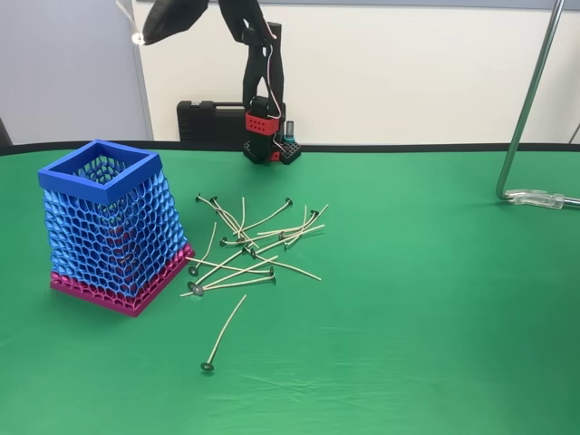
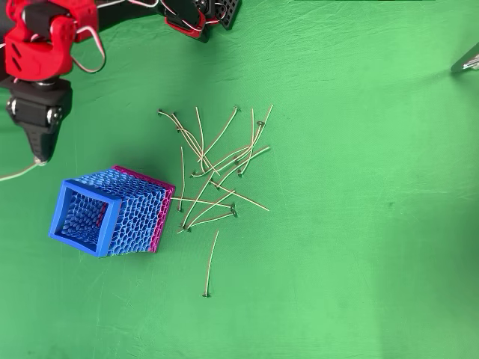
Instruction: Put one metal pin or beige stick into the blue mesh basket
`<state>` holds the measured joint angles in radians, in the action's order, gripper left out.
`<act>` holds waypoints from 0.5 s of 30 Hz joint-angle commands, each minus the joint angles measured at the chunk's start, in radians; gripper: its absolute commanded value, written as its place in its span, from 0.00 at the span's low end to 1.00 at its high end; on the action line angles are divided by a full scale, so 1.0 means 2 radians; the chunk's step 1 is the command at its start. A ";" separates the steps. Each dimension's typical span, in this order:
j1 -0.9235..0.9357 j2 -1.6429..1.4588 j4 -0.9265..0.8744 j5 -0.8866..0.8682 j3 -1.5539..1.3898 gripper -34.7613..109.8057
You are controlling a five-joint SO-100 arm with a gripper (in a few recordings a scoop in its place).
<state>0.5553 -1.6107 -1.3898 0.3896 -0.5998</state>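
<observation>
The blue mesh basket [image 1: 72, 186] stands upright at the left of the green cloth, with a pink band at its base; in the overhead view its square rim [image 2: 93, 192] frames the opening. Several beige sticks [image 1: 258, 240] lie in a loose pile [image 2: 213, 168] to the basket's right, and one stick [image 1: 225, 333] lies apart nearer the front [image 2: 212, 262]. My gripper [image 2: 41, 155] hangs high, off the basket's far-left corner and not over the opening, shut on a thin beige stick [image 2: 16, 173] that trails to the left edge. In the fixed view the gripper [image 1: 140, 36] is at the top left.
The arm's red and black base [image 1: 267, 136] stands at the table's back edge, next to a black case [image 1: 213, 120]. A metal stand [image 1: 526, 118] rises at the far right. The pile starts right at the basket's base.
</observation>
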 commanded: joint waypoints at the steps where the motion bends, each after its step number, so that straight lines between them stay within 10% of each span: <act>1: 0.007 0.029 0.011 0.002 0.025 0.24; 15: -0.004 0.143 0.140 0.005 0.021 0.25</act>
<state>0.5553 -1.3438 -1.1459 0.3988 -0.5814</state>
